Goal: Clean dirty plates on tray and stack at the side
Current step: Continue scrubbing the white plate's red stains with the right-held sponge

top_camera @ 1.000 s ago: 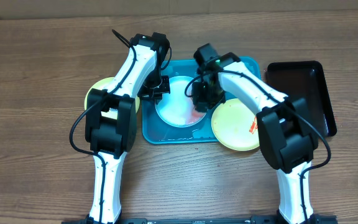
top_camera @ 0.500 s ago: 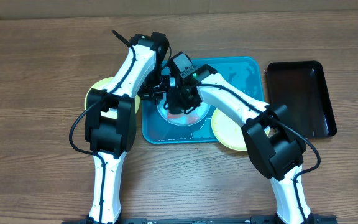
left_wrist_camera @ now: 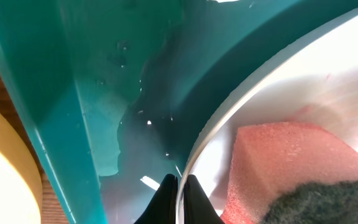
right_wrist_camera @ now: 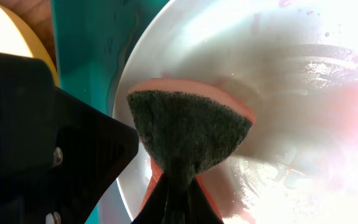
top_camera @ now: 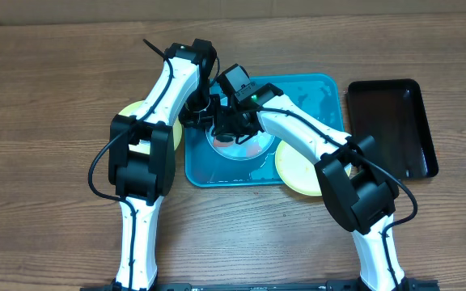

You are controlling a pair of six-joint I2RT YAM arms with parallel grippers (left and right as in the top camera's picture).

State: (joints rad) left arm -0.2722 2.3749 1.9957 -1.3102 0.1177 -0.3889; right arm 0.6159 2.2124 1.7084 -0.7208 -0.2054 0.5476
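A light blue plate (top_camera: 247,150) lies in the left half of the teal tray (top_camera: 314,97). My left gripper (top_camera: 203,120) is shut on that plate's left rim, the plate's edge (left_wrist_camera: 216,130) running between its fingertips (left_wrist_camera: 179,200). My right gripper (top_camera: 231,129) is shut on a pink sponge with a dark scouring face (right_wrist_camera: 188,130) and presses it on the plate's left part (right_wrist_camera: 278,68). Pink smears and wet streaks (right_wrist_camera: 353,106) show on the plate. One yellow plate (top_camera: 299,171) lies over the tray's front right rim. Another yellow plate (top_camera: 132,115) lies on the table left of the tray.
A smaller black tray (top_camera: 391,125) lies on the wooden table to the right of the teal one. Water film covers the teal tray's floor (left_wrist_camera: 135,124). Both arms cross over the tray's left half, close together.
My right gripper has swept the sponge from the plate's right side to its left, up close to the left gripper. The left gripper has kept its hold on the rim.
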